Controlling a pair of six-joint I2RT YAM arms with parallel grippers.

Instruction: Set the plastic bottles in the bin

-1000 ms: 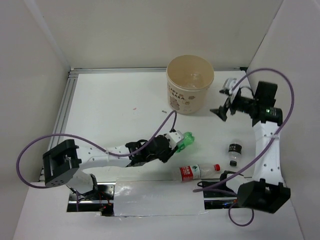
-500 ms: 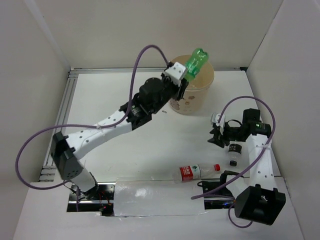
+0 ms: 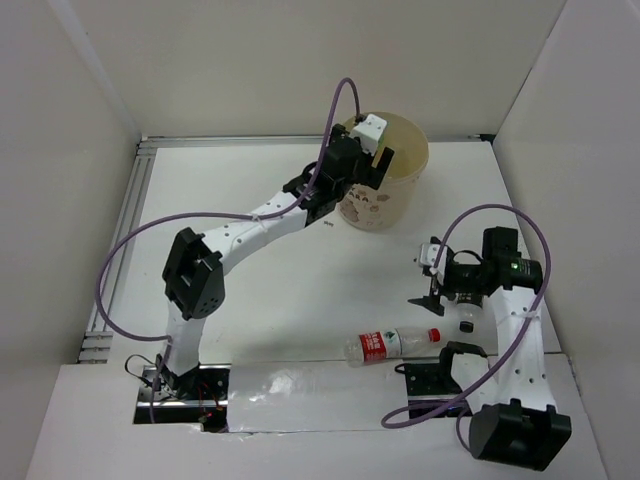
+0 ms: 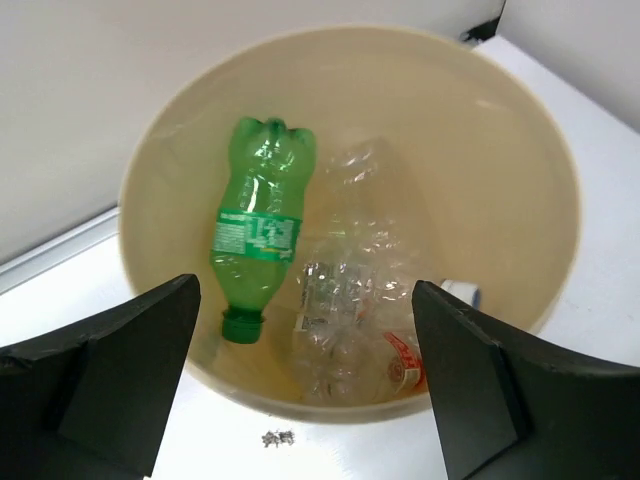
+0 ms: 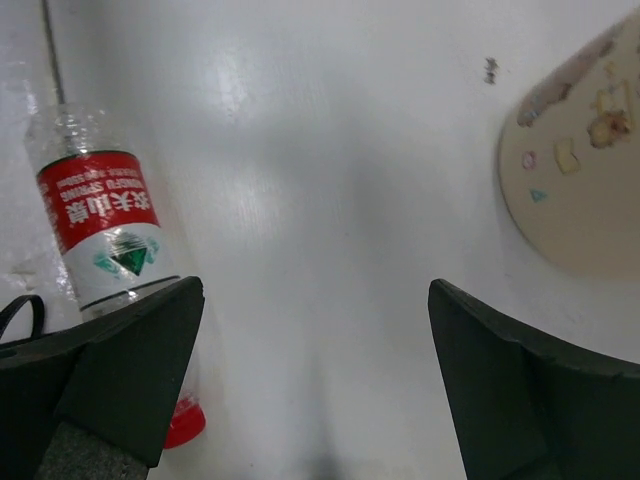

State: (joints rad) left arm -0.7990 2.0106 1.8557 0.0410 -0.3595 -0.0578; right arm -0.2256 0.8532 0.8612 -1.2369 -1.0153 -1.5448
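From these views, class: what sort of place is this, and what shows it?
Probably a robot lab test cell: a white table boxed in by plain panels, a left arm and right arm mounted at its near edge, and a bin holding a green bottle.

Clear bottle [image 5: 100, 230], red label: white characters 农夫山泉, seen upside down
Green bottle [image 4: 258, 235], label: print unreadable
Bin [image 3: 375, 205], lettering: too blurred

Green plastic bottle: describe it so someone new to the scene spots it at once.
Find the large round beige paper bin near the far edge of the white table. Look inside it: the green plastic bottle lies against the inner wall beside crumpled clear plastic bottles. It is the only green one, with a green cap; its neighbours are colourless.
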